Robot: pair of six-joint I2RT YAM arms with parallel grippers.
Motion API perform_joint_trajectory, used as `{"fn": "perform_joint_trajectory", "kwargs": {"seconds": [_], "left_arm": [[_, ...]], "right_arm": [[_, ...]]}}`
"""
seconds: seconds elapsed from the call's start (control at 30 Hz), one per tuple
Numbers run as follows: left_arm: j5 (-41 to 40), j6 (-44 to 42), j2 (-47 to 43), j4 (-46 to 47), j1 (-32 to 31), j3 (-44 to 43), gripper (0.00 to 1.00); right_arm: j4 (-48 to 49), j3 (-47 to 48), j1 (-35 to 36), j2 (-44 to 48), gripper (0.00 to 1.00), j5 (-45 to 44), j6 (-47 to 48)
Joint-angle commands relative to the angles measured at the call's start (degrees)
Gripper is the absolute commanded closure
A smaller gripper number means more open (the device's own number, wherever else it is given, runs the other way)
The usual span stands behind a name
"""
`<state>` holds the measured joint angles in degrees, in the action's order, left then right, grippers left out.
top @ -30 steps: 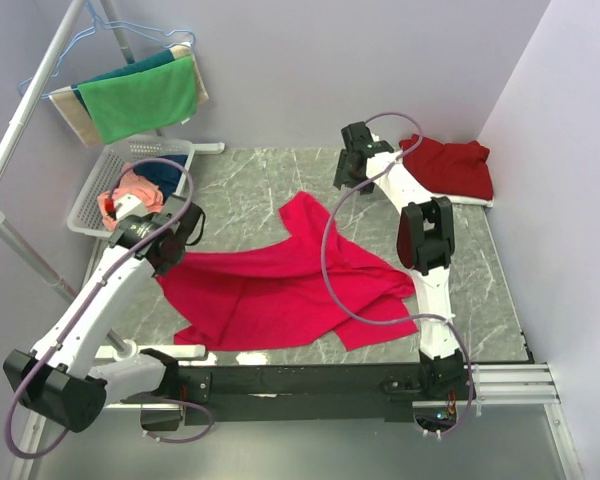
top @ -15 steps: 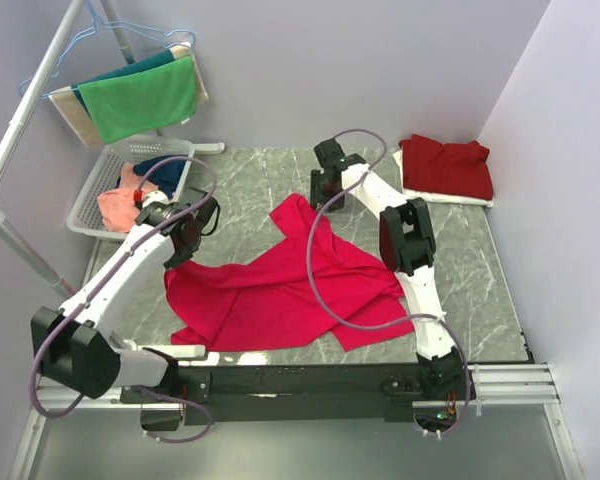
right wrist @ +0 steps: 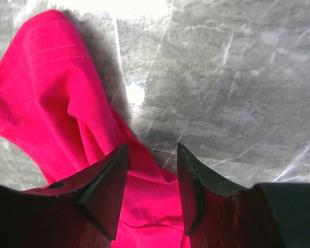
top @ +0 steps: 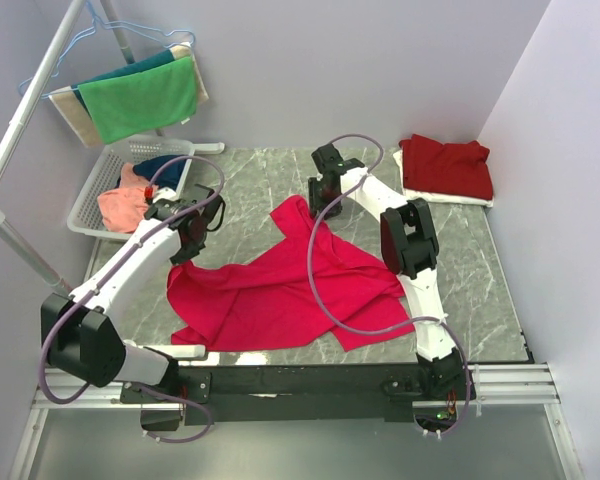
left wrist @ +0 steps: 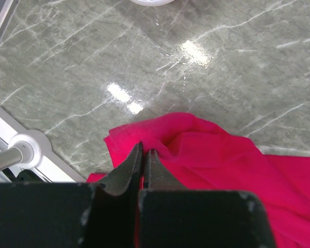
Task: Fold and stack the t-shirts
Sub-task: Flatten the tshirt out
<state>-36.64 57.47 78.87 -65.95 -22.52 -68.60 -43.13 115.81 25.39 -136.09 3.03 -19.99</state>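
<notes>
Judging by how things lie, this job is maybe a quarter done. Closest to the arm bases, the bright pinkish-red t-shirt is spread across the middle of the marble table. It's rumpled, with creases and a couple of edges turned over, so I don't see a proper fold on it yet.

The left gripper is pinched tight on the shirt's left edge, with a small ridge of cloth bunched right at its tips. Further back, the right gripper sits over the pointed far end of the same shirt. Its jaws are about half apart with cloth lying between them, and the wrist view doesn't show it clamped. My read is that both arms are going for a hold on this one, either to straighten it or to start a fold.

In the far right corner, a maroon t-shirt lies folded on something flat and white, well apart from the pink one. That looks like the stack so far, one shirt deep.

Far left, the white basket holds a salmon-orange shirt and a navy shirt, both just heaped in. Behind that, the towels hang on the rack and aren't part of this.

Left to do, I reckon: fold the pink one, put it on the maroon one, then do the two from the basket.
</notes>
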Motion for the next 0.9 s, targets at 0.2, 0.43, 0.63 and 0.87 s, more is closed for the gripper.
{"fn": "perform_joint_trajectory", "kwargs": {"seconds": [0.2,0.43,0.63,0.87], "left_arm": [[0.96,-2.80,1.72,2.23,0.02,-1.10,0.99],[1.22,-4.56,2.87,3.28,0.02,-1.80,0.99],[0.35,-6.49,4.18,4.43,0.02,-3.56,0.99],[-0.45,-9.66,7.52,7.24,0.02,-5.93,0.99]], "right_arm": [[-5.64,1.08,2.74,2.68,0.68,5.76,2.94],[-7.49,-1.72,2.83,4.34,1.00,0.17,0.66],[-8.46,-8.13,0.99,13.10,1.00,-14.18,-5.75],[-5.65,-19.99,-6.57,26.13,1.00,-19.10,-10.33]]}}
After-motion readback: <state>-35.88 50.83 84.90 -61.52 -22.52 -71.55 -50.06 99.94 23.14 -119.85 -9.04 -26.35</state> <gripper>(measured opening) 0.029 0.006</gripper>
